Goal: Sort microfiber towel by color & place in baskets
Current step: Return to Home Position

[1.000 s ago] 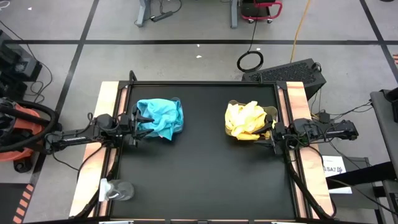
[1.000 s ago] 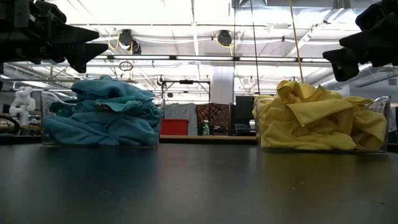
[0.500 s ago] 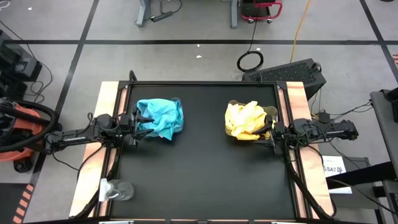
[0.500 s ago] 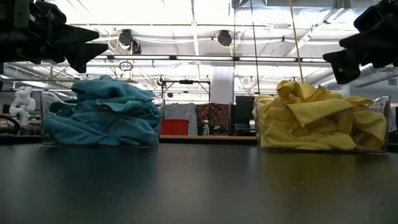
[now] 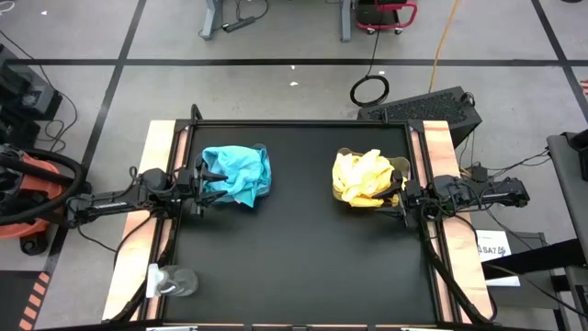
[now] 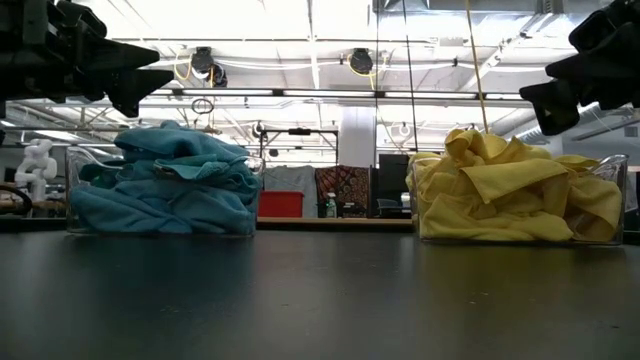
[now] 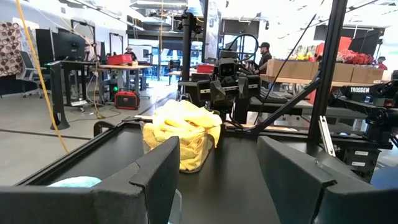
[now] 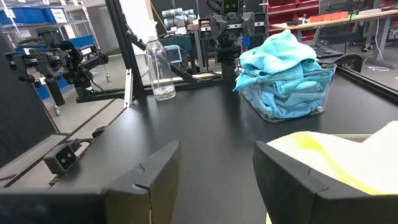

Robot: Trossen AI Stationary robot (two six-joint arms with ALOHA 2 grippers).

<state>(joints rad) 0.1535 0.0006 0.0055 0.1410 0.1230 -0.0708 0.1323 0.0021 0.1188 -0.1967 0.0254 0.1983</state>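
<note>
Teal-blue microfiber towels fill a clear basket on the table's left half. Yellow microfiber towels are heaped in a second clear basket on the right half. My left gripper hovers open at the left edge, beside and above the teal heap. My right gripper hovers open at the right edge, beside and above the yellow heap. Neither gripper has anything between its fingers.
A clear plastic bottle stands at the table's near left corner. The black tabletop stretches bare between and in front of the baskets. Wooden side rails and a black frame border the table.
</note>
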